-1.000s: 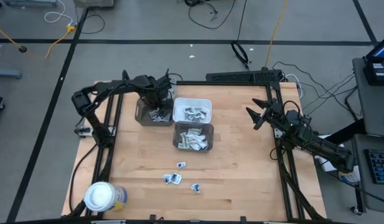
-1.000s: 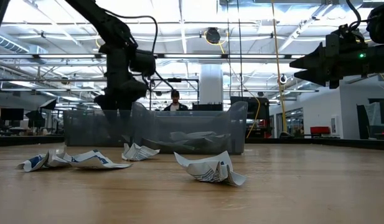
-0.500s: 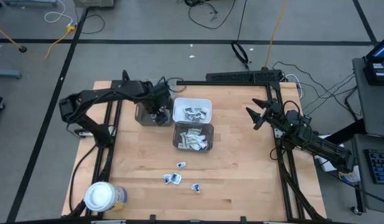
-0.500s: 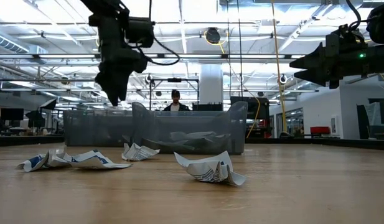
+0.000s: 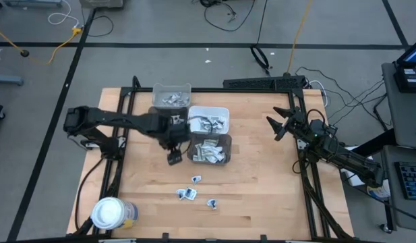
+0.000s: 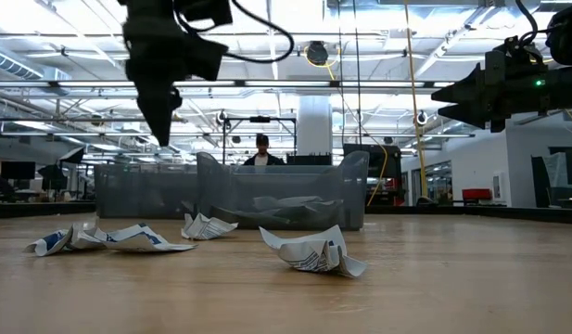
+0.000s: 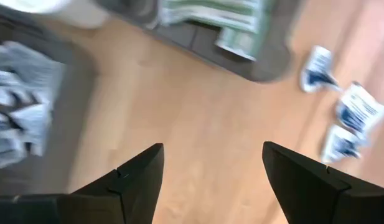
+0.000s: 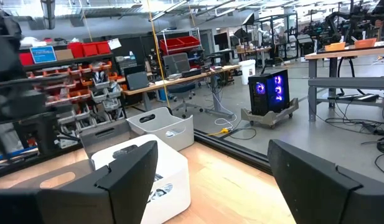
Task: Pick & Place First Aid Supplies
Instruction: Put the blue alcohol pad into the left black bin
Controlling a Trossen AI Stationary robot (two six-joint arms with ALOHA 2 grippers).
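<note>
Four loose first aid packets lie flat on the wood near the table's front: one (image 5: pixel 196 179), a touching pair, one (image 5: pixel 212 203); three also show in the left wrist view (image 7: pixel 360 109). More packets fill a grey bin (image 5: pixel 171 96), a white bin (image 5: pixel 208 120) and two more grey bins (image 5: pixel 209 148). My left gripper (image 5: pixel 174 157) hangs open and points down over bare wood, just left of the nearer grey bin, with nothing between its fingers (image 7: pixel 210 149). My right gripper (image 5: pixel 275 125) waits open at the table's right side, held level in the air (image 8: pixel 210 146).
A white-lidded round jar (image 5: pixel 110 212) stands at the table's near left corner. The four bins cluster at the far middle. Bare wood lies between the bins and the loose packets. A person (image 6: pixel 260 148) shows in the room beyond the table.
My left gripper has risen out of the far grey bin and swung toward the table's near edge, rolling as it went. It now hangs beside the nearer grey bin and has stayed open with nothing in it. The bins and loose packets have not moved.
</note>
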